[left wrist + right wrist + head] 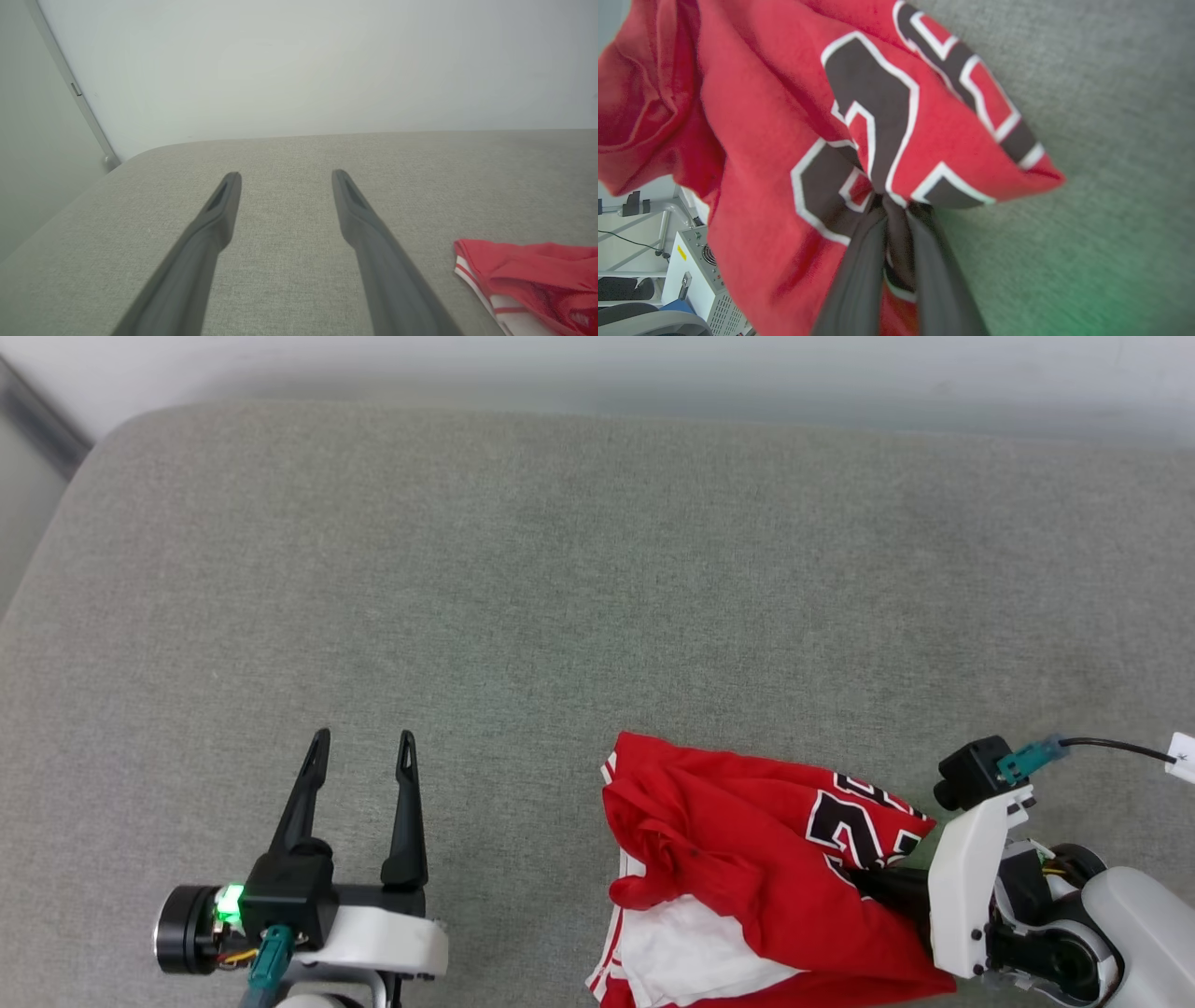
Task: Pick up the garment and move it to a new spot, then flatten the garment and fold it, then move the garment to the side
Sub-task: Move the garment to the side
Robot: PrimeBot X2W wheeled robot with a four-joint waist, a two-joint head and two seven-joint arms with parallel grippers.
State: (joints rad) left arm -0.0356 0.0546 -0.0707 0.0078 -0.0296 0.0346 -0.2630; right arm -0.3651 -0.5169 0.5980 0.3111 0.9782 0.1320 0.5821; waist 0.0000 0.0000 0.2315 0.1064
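Note:
The garment point(738, 840), a red jersey with a black, white-outlined number print, lies bunched near the front right of the grey cloth-covered table point(560, 569), its white sleeve and striped trim showing underneath. My right gripper point(878, 887) reaches into it from the right. In the right wrist view that gripper point(892, 205) is shut on a fold of the garment point(761, 140) at the printed number. My left gripper point(364, 735) hovers open at the front left with nothing between its fingers. In the left wrist view this gripper point(286, 174) points at bare table, with the garment point(528, 266) at the lower right.
A pale wall point(299, 70) rises behind the table. The table's rounded far-left corner point(112, 429) drops off to the floor. Past the table's near edge, a white machine box point(696, 266) stands on the floor. A black cable point(1111, 745) trails from the right wrist.

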